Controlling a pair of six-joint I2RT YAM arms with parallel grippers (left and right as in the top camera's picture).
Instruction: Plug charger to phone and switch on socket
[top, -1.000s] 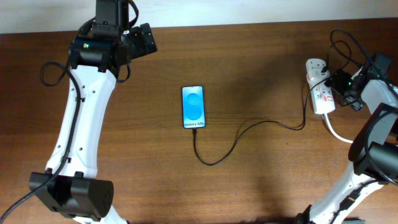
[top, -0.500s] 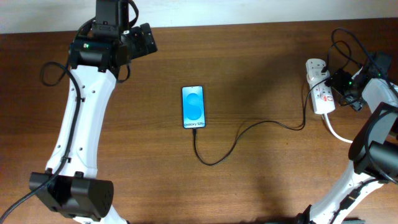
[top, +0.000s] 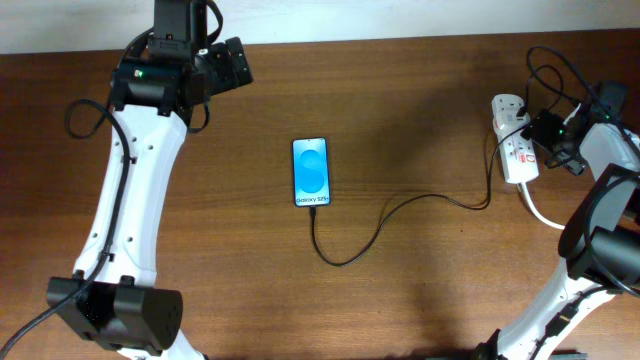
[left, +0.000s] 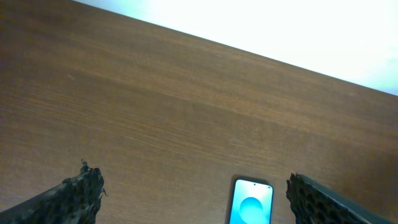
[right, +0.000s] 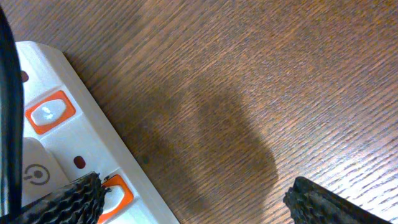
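The phone (top: 311, 171) lies face up mid-table with its blue screen lit; it also shows at the bottom of the left wrist view (left: 252, 202). The thin black charger cable (top: 400, 207) runs from the phone's lower end in a loop to the white socket strip (top: 512, 139) at the far right. In the right wrist view the socket (right: 68, 146) shows orange-red switches. My right gripper (top: 553, 145) is open, low over the socket's edge, its left finger above a switch (right: 115, 191). My left gripper (top: 232, 62) is open and empty at the table's back left, far from the phone.
The socket's thick white cord (top: 543, 215) curves off to the right by my right arm's elbow. Robot cables (top: 555, 70) loop above the socket. The table's back edge meets a white wall (left: 280, 25).
My right gripper has stayed still at the socket. The left arm, phone and cable have not moved.
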